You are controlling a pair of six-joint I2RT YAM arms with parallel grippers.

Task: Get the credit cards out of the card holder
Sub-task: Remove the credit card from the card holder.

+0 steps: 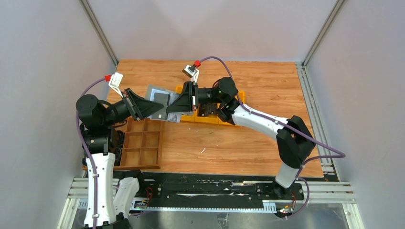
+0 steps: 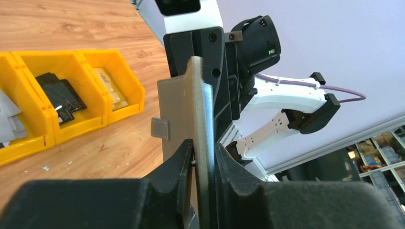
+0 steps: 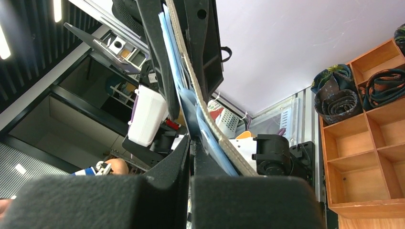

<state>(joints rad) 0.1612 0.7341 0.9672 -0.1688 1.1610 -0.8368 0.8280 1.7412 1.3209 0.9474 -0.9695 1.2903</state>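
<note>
The grey-blue card holder (image 1: 155, 93) hangs in the air between both arms, over the table's back left. My left gripper (image 1: 157, 108) is shut on its near edge. In the left wrist view the jaws (image 2: 204, 145) pinch the holder (image 2: 179, 105) edge-on, its small tab (image 2: 160, 128) pointing left. My right gripper (image 1: 170, 110) comes in from the other side. Its jaws (image 3: 191, 143) are shut on a thin blue layer of the holder (image 3: 210, 131). The credit cards are hidden among the holder's layers.
Yellow bins (image 1: 212, 118) stand just right of the holder. One bin (image 2: 57, 62) holds a black item (image 2: 59, 95), another a pale tan flat piece (image 2: 112, 90). A brown wooden compartment tray (image 1: 141, 145) lies front left with rolled cloth (image 3: 336, 98) in it. Cage posts flank the table.
</note>
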